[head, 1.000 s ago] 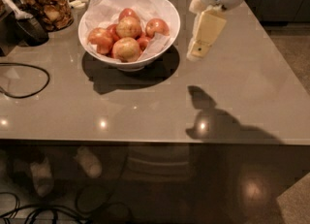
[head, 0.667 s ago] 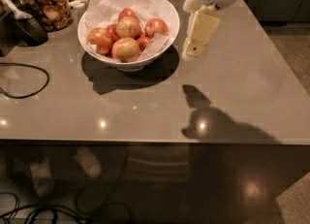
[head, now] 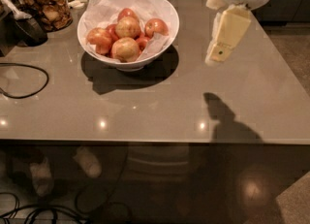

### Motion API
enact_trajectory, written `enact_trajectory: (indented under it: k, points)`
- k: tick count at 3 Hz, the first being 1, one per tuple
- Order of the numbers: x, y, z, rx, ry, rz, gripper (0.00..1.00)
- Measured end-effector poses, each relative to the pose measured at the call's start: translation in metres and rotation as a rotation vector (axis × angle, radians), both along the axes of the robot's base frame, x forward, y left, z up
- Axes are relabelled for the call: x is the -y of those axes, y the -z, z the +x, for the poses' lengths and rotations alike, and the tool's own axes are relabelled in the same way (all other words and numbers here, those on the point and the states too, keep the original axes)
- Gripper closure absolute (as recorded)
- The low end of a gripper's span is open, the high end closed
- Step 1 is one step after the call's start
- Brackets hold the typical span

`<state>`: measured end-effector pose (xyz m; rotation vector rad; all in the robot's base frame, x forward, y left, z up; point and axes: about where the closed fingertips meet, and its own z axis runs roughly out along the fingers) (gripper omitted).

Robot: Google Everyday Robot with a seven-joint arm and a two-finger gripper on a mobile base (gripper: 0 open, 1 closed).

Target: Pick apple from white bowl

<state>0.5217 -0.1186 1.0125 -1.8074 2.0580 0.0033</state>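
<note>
— Jaws wide or narrow?

— Cannot tell from this angle. The gripper [head: 218, 58] hangs at upper right, cream-coloured under a white housing, tilted so its tip points down and to the left. It is above the bench [head: 145, 116], carrying nothing and touching nothing, and its shadow [head: 220, 114] falls on the grey top closer to the front edge.

— And the apple?

— In the white bowl [head: 164, 41], well apart from the gripper and off to its left. The apple [head: 125, 49] is the pale yellow-tan one with an orange blush, sitting at the front of the heap and resting against the crinkled white paper [head: 99, 9] that lines the bowl.

— What is around it?

— A second pale fruit [head: 128, 26] sits just behind it, higher in the pile. Redder apples flank them, one on the left [head: 99, 39] and one on the right [head: 156, 26], all touching.

— Anything else on the bench?

— A glass jar [head: 46, 5] of brown snacks stands at the far left corner, near the bowl but not touching it. A dark rounded object [head: 29, 30] lies just in front of the jar; what it is cannot be made out. A black cable [head: 47, 78] loops across the left side of the bench, clear of the bowl.
</note>
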Motion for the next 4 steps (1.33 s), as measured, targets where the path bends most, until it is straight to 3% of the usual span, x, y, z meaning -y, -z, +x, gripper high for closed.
enact_trajectory:
  k: [2, 3, 4]
  points:
    - [-0.020, -0.002, 0.006, 0.012, -0.061, 0.005, 0.19]
    - [-0.020, -0.002, 0.006, 0.012, -0.062, 0.005, 0.02]
    - [-0.026, -0.002, 0.011, 0.022, -0.074, 0.032, 0.00]
